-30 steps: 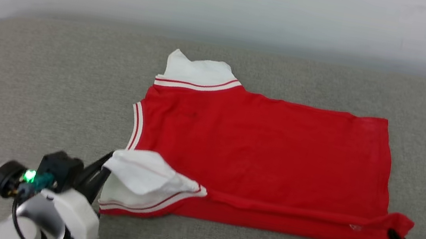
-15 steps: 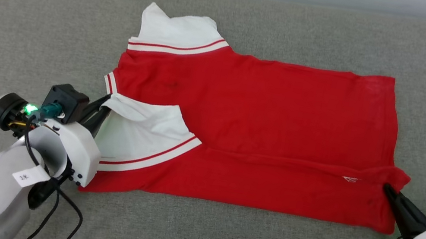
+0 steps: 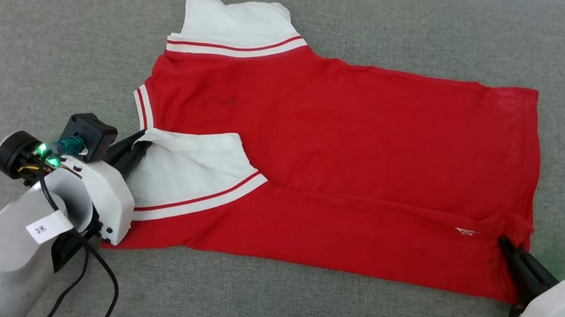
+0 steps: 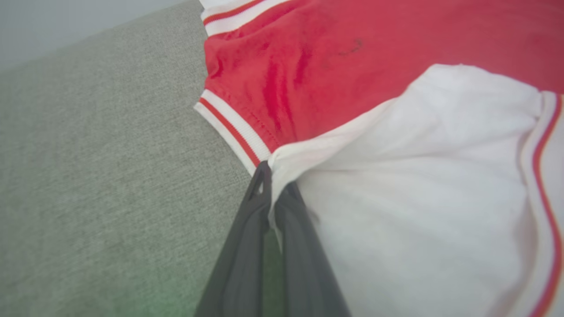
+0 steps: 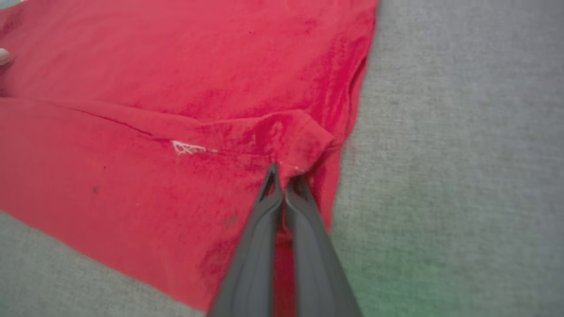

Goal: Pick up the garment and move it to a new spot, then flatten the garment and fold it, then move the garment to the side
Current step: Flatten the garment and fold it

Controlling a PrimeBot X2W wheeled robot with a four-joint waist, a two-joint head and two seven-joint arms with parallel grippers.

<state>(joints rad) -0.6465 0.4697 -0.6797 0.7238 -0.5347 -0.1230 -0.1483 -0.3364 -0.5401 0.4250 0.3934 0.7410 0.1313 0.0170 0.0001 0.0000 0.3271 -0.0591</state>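
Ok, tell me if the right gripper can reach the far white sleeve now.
Probably not: the right gripper is shut on the garment at its hem; the far sleeve lies at the opposite end.

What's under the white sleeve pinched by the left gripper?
The garment's red body runs under the white sleeve, which the left gripper pinches at its edge. What lies beneath those folded layers is covered; grey cushion shows around them.

Matt red cloth garment (image 3: 353, 153) (white sleeves) on rough grey fabric (image 3: 50, 24).
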